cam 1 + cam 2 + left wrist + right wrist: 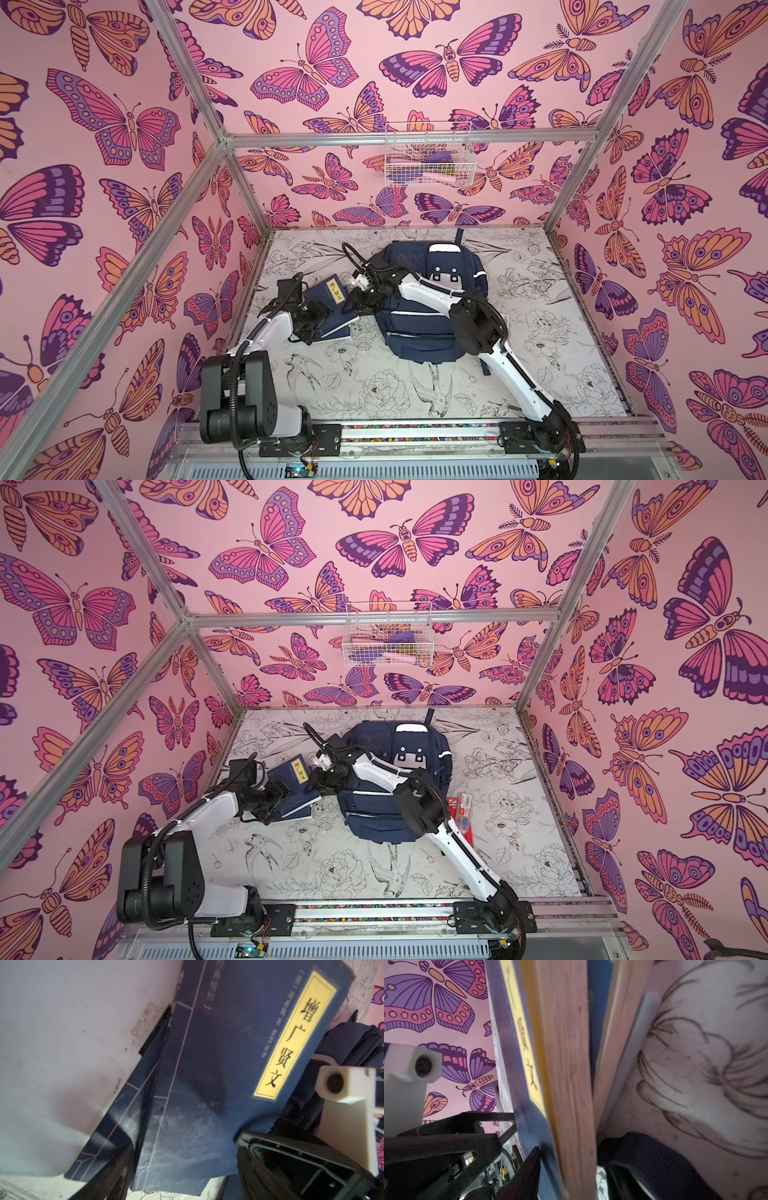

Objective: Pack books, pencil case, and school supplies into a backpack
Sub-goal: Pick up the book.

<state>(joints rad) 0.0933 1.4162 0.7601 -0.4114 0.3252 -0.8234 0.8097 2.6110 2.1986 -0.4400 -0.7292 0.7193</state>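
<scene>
Right wrist view: my right end effector (575,1157) is closing on the top one of the books (564,1053) at its page edge. They lie near the counter's (582,332) left edge, beside the backpack (415,332). My left end effector (316,324) is spread at their near end.

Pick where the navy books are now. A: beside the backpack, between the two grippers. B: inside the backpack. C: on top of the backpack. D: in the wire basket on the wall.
A: in a top view the books are beside the backpack, with the left gripper and right gripper at opposite edges.
</scene>
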